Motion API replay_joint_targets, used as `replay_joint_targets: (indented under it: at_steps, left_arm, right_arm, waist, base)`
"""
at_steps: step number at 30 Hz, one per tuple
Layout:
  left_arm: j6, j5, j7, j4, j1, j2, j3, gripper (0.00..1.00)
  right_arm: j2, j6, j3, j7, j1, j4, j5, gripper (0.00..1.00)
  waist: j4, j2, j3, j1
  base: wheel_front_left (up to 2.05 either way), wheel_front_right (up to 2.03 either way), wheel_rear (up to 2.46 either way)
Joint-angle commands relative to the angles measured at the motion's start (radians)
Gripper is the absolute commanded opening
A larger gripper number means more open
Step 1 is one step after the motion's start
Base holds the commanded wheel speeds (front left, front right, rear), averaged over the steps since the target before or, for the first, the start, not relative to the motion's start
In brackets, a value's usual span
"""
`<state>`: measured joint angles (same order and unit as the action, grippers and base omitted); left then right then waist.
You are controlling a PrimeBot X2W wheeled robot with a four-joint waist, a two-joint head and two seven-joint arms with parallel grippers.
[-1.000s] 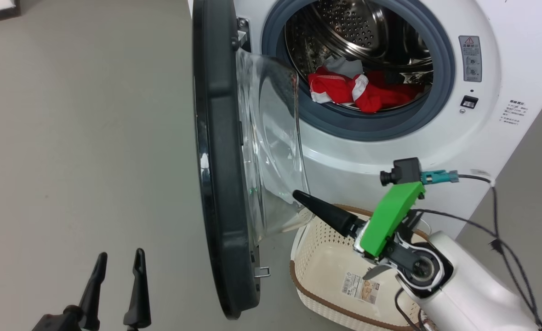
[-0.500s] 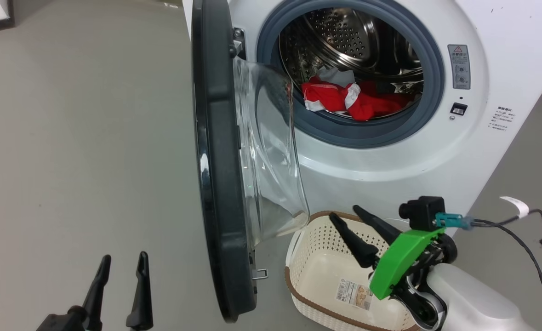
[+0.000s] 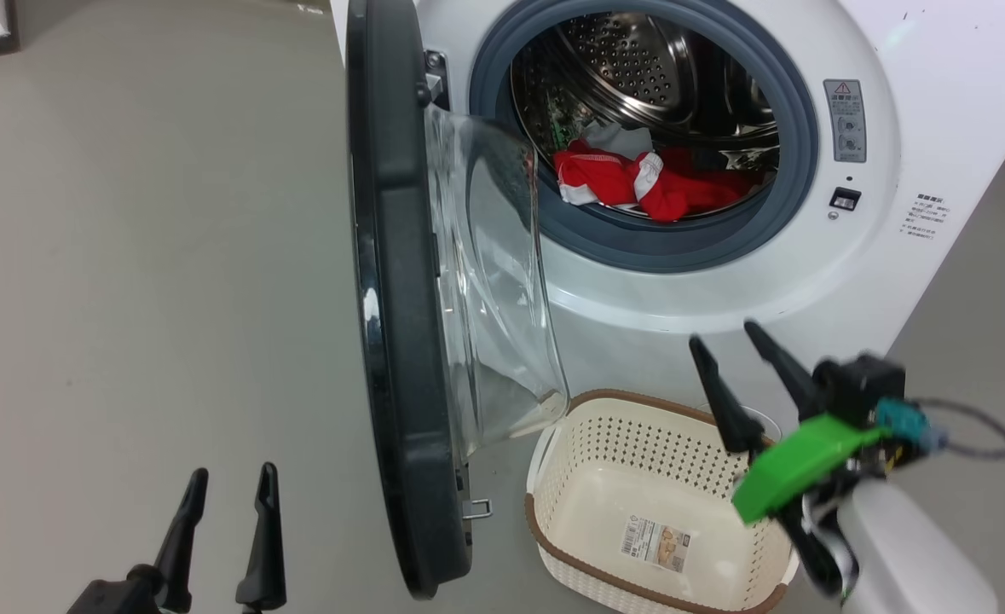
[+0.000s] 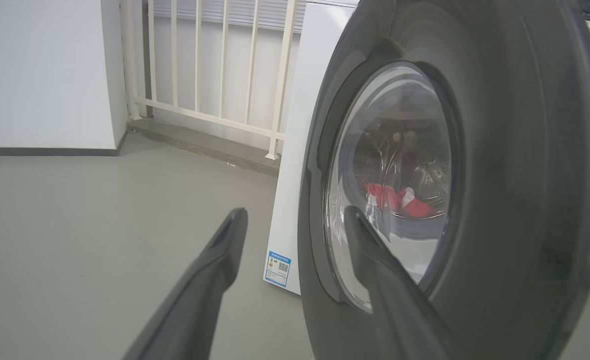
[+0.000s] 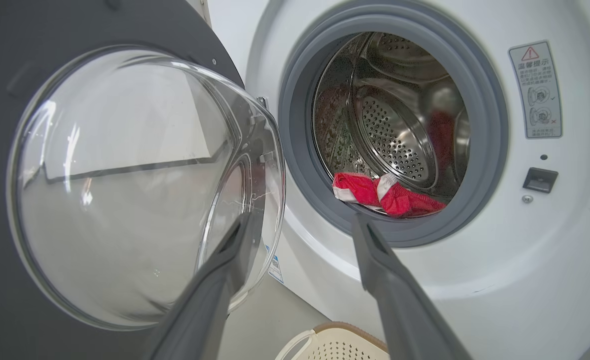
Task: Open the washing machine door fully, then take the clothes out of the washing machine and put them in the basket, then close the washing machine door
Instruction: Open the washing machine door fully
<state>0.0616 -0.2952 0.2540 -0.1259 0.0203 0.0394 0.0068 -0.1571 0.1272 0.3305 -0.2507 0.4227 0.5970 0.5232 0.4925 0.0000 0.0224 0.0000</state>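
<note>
The washing machine [image 3: 724, 281] stands on the floor [image 3: 127, 256], at the upper right of the head view. The washing machine door [image 3: 391, 341] is hinged left of the opening and stands swung out, edge-on to the head, its window bulging rightward. The clothes [image 3: 638, 183] lie in the drum, at its lower front. The basket [image 3: 570, 460] sits on the floor before the machine, below the opening and just right of the door's lower edge. The right hand [image 3: 722, 333] hangs above the basket's far right rim, fingers apart, pointing at the machine front. The left hand [image 3: 233, 471] is left of the door, on its outer side, not touching, fingers apart.
</note>
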Motion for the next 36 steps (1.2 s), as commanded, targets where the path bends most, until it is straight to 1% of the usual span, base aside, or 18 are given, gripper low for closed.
replay_joint_targets:
  at_steps: [1, 3, 6, 10, 12, 16, 33, 36]
  left_arm:
    - [-0.005, 0.004, 0.008, 0.031, -0.035, 0.011, 0.03, 1.0]
    - [-0.007, 0.004, 0.008, 0.034, -0.033, 0.011, 0.03, 1.0]
    - [-0.011, -0.001, 0.008, 0.04, -0.032, 0.011, 0.03, 1.0]
    - [-0.013, -0.007, 0.008, 0.051, -0.027, 0.011, 0.029, 1.0]
    - [-0.014, -0.01, 0.008, 0.051, -0.025, 0.011, 0.029, 1.0]
    - [-0.014, -0.016, 0.008, 0.051, -0.023, 0.011, 0.027, 1.0]
    - [-0.011, -0.021, 0.008, 0.038, -0.027, 0.011, 0.023, 1.0]
    - [-0.008, -0.019, 0.008, 0.037, -0.028, 0.011, 0.02, 1.0]
  right_arm:
    - [0.031, 0.003, -0.032, -0.011, -0.051, -0.043, -0.056, 1.0]
    - [0.058, 0.003, -0.101, -0.011, -0.101, -0.086, -0.129, 1.0]
    - [0.086, 0.003, -0.162, -0.011, -0.158, -0.142, -0.203, 1.0]
    - [0.103, 0.003, -0.204, -0.011, -0.211, -0.214, -0.233, 1.0]
    - [0.106, 0.003, -0.203, -0.011, -0.234, -0.236, -0.24, 1.0]
    - [0.106, 0.003, -0.18, -0.011, -0.26, -0.257, -0.218, 1.0]
    - [0.107, 0.003, -0.155, -0.011, -0.274, -0.26, -0.192, 1.0]
    - [0.107, 0.003, -0.148, -0.011, -0.276, -0.271, -0.17, 1.0]
  waist:
    - [0.001, 0.0, 0.001, 0.0]
    - [0.001, 0.0, 0.001, 0.0]
    - [0.002, 0.0, 0.002, 0.0]
    - [0.001, 0.0, 0.003, 0.0]
    - [0.001, 0.0, 0.005, 0.0]
    - [0.0, 0.0, 0.008, 0.0]
    - [-0.002, 0.0, 0.004, 0.0]
    - [-0.002, 0.0, 0.002, 0.0]
  base:
    - [0.0, 0.0, 0.0]
    - [0.0, 0.0, 0.0]
    - [0.0, 0.0, 0.0]
    - [0.0, 0.0, 0.0]
    - [0.0, 0.0, 0.0]
    - [0.0, 0.0, 0.0]
    - [0.0, 0.0, 0.0]
    - [0.0, 0.0, 0.0]
